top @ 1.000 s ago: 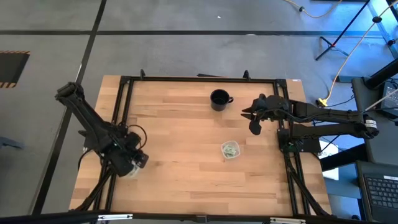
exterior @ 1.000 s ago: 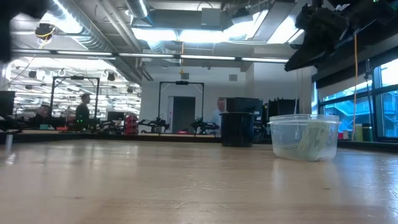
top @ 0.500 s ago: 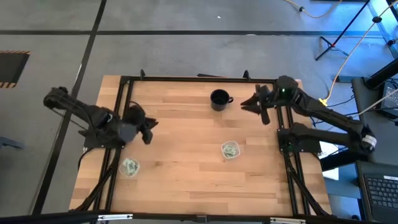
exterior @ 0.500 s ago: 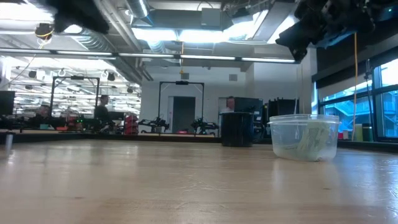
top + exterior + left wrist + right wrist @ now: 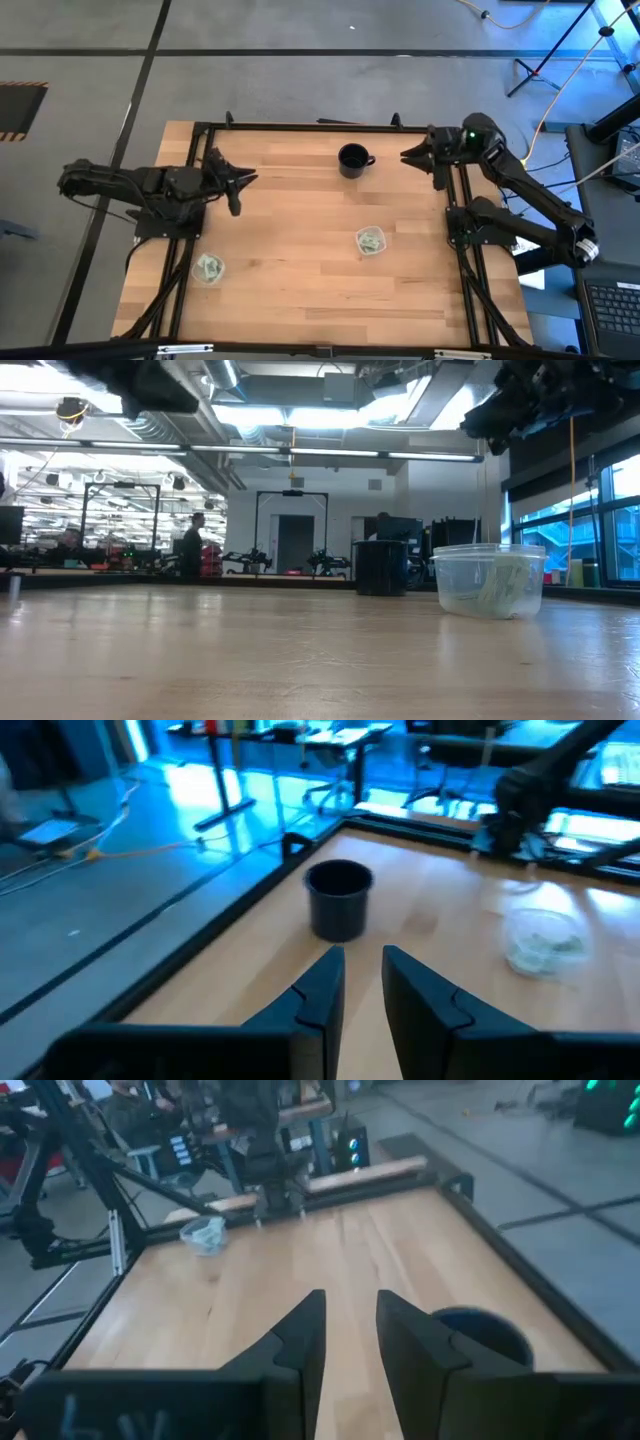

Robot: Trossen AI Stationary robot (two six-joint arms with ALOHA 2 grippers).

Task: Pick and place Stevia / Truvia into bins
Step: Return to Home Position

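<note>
Two clear bins stand on the wooden table, each with pale green and white sachets lying inside. One bin point(image 5: 209, 267) is near the left edge, and the other point(image 5: 371, 240) point(image 5: 489, 580) is right of the middle. My left gripper point(image 5: 240, 188) point(image 5: 362, 970) hangs above the table's left side, beyond the left bin. It points toward the black mug and is open, with nothing between its fingers. My right gripper point(image 5: 410, 156) point(image 5: 350, 1315) hovers at the far right, beside the mug. It points across the table and is also open with nothing in it.
A black mug point(image 5: 352, 159) point(image 5: 338, 898) stands near the far edge, between the two grippers. A black metal frame point(image 5: 320, 126) runs along the table's far, left and right sides. Bare wood lies between the bins and toward the near edge. People and desks show in the room beyond.
My left gripper has left the spot over the left bin. It has gone up and toward the far edge, and has turned to point across the table, so the bin with its sachets now shows. My right gripper has swung toward the far right corner.
</note>
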